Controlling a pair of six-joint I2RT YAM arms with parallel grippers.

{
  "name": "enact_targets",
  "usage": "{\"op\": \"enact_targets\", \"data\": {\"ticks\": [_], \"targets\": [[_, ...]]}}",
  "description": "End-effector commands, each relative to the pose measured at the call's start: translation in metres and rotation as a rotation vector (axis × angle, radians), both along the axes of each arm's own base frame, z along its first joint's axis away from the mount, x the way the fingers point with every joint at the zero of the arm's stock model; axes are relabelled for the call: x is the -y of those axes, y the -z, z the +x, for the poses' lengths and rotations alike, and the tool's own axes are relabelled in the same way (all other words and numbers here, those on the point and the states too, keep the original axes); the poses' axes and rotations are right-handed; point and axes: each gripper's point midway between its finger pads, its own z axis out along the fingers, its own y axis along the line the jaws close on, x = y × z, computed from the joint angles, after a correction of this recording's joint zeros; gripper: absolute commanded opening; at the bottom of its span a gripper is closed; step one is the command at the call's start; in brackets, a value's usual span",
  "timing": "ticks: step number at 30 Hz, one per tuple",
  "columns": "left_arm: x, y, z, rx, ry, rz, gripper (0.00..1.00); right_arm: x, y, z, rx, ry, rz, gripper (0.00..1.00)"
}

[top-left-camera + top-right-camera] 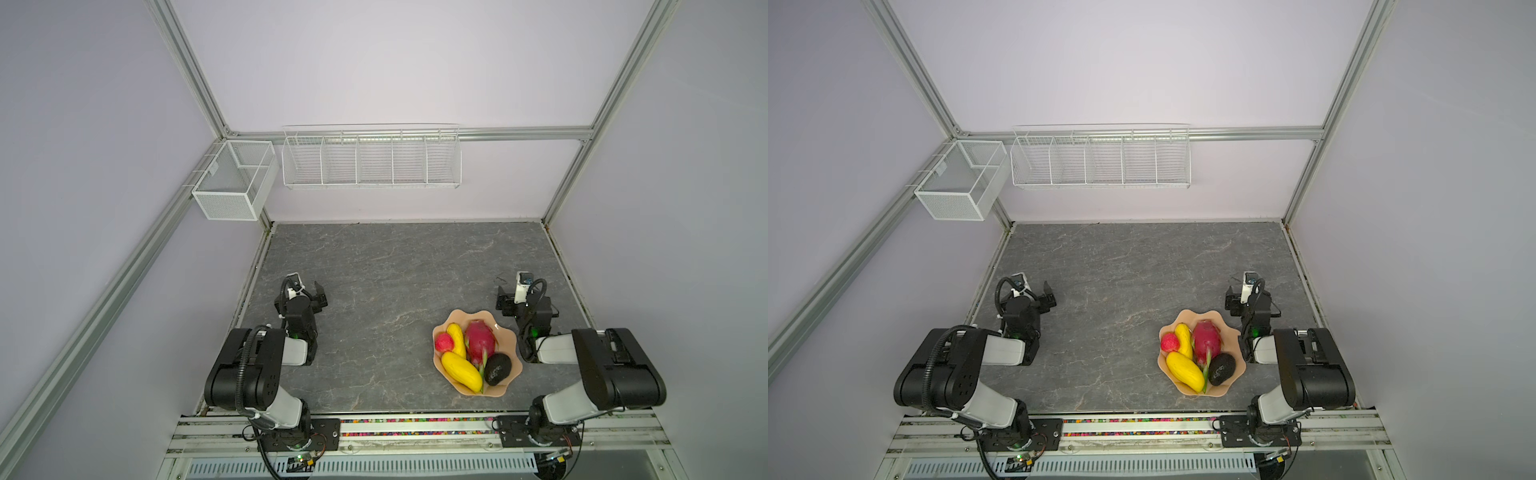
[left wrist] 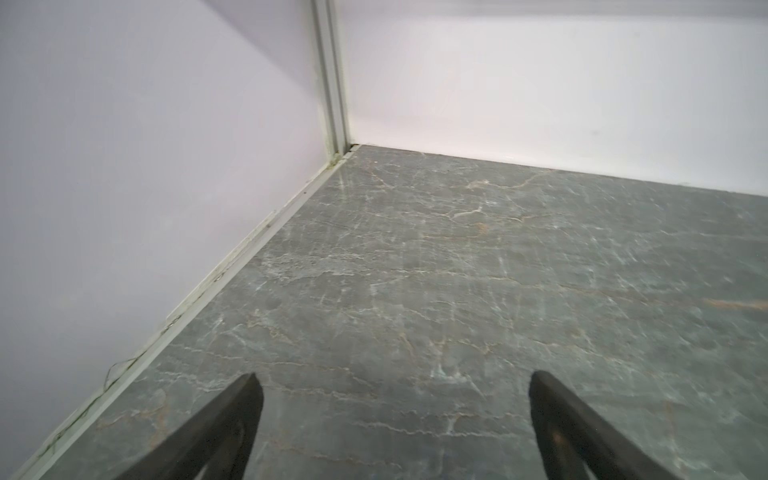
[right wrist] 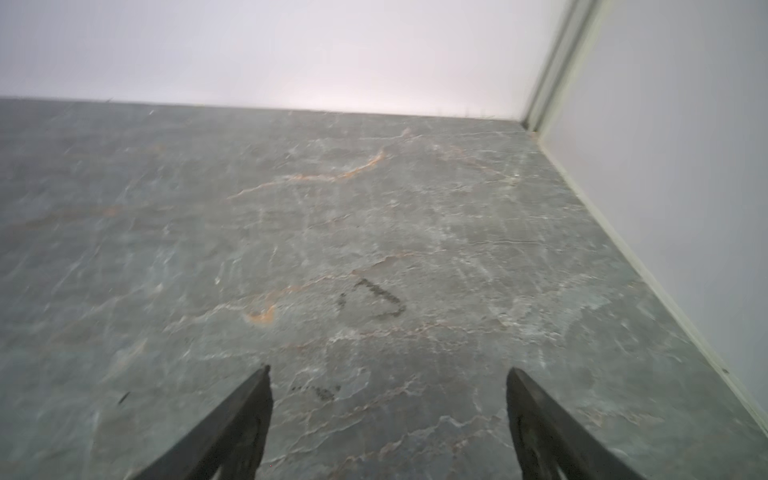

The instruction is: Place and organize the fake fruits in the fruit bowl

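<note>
Peach scalloped fruit bowl (image 1: 459, 319) on grey marbled tabletop (image 1: 374, 270) by my right arm, magenta dragon fruit (image 1: 480, 338) lying far-to-near, green tips toward front edge, larger yellow fruit (image 1: 461, 371) diagonal, smaller yellow fruit (image 1: 456, 340), red fruit (image 1: 444, 342), avocado (image 1: 497, 368) alongside, my left gripper (image 2: 393, 376) and right gripper (image 3: 388, 370) spread wide, empty.

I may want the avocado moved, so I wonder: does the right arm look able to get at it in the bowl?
Probably yes: the avocado lies uncovered at the side of the fruit bowl nearest the right arm, and the right pincer, open and empty, hovers just past the bowl.
</note>
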Motion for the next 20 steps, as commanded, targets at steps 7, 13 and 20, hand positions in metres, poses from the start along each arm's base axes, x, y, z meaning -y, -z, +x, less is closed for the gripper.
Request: {"op": "enact_targets", "data": {"ticks": [7, 13, 20], "targets": [[0.0, -0.01, 0.011, 0.02, 0.019, -0.016, 0.99, -0.006, -0.003, 0.019, -0.054, -0.039, -0.03, 0.88], [-0.002, -0.009, 0.016, -0.003, 0.004, -0.012, 0.99, -0.001, -0.002, 0.019, -0.052, -0.02, -0.016, 0.88], [-0.002, -0.008, 0.016, -0.005, 0.006, -0.012, 0.99, -0.001, -0.003, 0.018, -0.048, -0.021, -0.017, 0.88]]}}
